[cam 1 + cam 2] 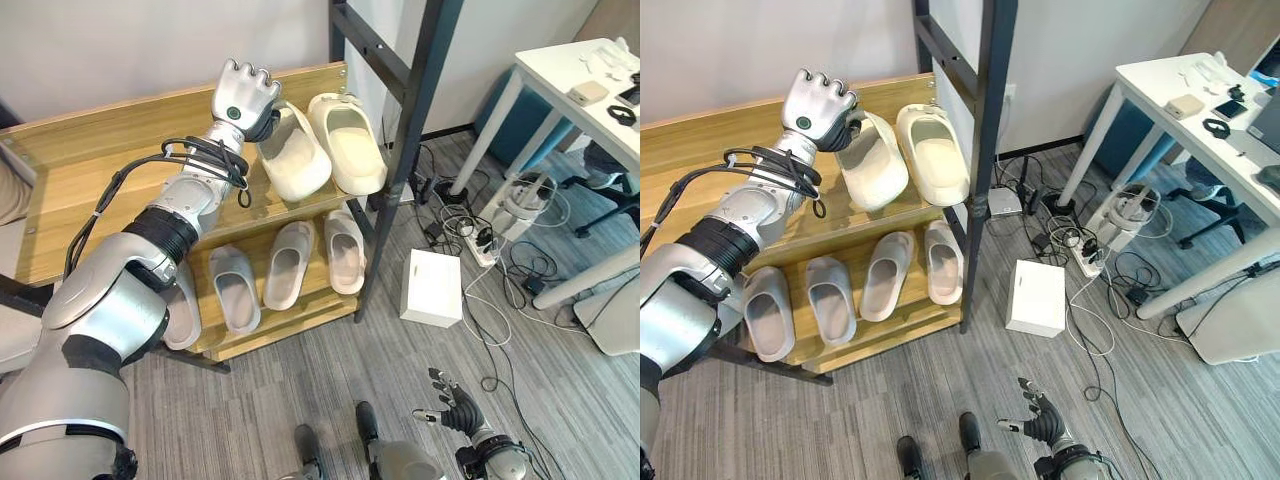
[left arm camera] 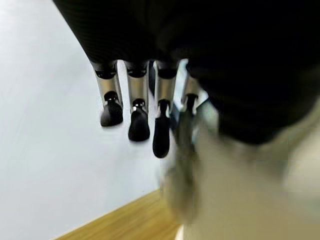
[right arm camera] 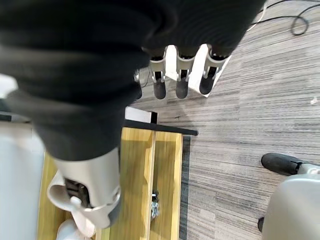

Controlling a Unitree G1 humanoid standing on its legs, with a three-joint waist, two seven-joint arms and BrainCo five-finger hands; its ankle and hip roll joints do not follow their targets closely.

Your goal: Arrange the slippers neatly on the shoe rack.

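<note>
Wooden shoe rack [image 1: 90,150] with two shelves, seen from above. On the top shelf two cream slippers lie side by side at the shelf's right end: the left cream slipper [image 1: 293,155] and the right cream slipper [image 1: 348,143], the latter just beside the black upright frame [image 1: 405,140] at the rack's right edge. The left hand [image 1: 243,97] is raised over the back of the top shelf with its fingers curled just above the heel end of the left cream slipper; the wide stretch of shelf to its left is bare wood. On the lower shelf four grey slippers [image 1: 290,265] stand in a row, toes toward the wall. The left wrist view adds the fingertips [image 2: 139,125] against the white wall, with the slipper a pale blur beside them. The right hand [image 1: 455,408] hangs low over the grey floor [image 1: 330,370], fingers relaxed and spread; its wrist view looks along them to the white box [image 1: 432,288] on the floor beside the rack.
</note>
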